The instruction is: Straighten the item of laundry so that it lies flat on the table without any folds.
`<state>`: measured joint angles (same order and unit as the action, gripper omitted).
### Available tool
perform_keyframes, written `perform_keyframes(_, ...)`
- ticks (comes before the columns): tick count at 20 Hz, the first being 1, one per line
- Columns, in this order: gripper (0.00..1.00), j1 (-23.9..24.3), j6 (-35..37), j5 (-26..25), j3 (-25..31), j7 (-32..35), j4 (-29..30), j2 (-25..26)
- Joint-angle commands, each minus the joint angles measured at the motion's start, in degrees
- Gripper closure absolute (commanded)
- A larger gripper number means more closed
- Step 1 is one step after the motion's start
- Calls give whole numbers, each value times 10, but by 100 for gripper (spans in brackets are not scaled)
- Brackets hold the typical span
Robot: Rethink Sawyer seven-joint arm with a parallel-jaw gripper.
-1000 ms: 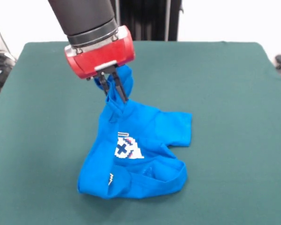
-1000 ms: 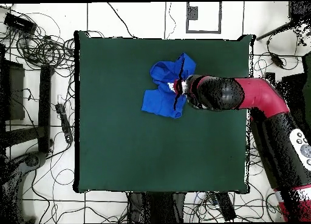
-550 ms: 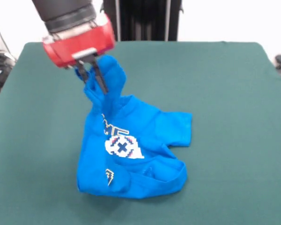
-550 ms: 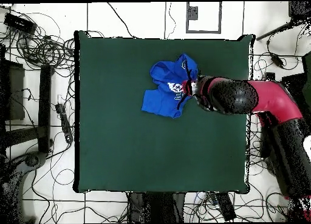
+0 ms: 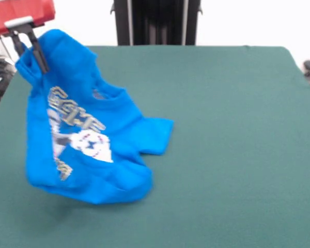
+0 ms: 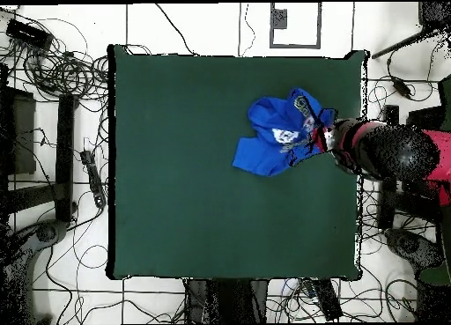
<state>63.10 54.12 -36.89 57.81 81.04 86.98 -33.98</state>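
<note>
The gripper [image 5: 30,45] pinches the top edge of the shirt [image 5: 85,147] at the far left of the front view, its dark fingers [image 5: 40,56] closed on a bunched fold of blue cloth. The shirt hangs from that grip, lifted and stretched, printed side facing the camera, with white lettering and a controller graphic showing. Its lower part rests crumpled on the table [image 5: 227,129], one sleeve spread to the right. From overhead, the shirt [image 6: 277,141] lies near the table's [image 6: 176,207] right edge, by the gripper [image 6: 321,138].
</note>
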Motion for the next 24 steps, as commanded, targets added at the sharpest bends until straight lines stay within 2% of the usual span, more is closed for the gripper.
perform_keyframes(1,100,-38,67,-3,6,-188,10,17)
perform_keyframes(7,100,-46,64,-7,-4,-186,1,24)
perform_keyframes(11,100,-59,71,-20,-16,-181,-3,10)
perform_keyframes(20,100,-121,120,21,-22,-68,8,-109)
perform_keyframes(24,100,-177,158,41,-39,11,-4,-168)
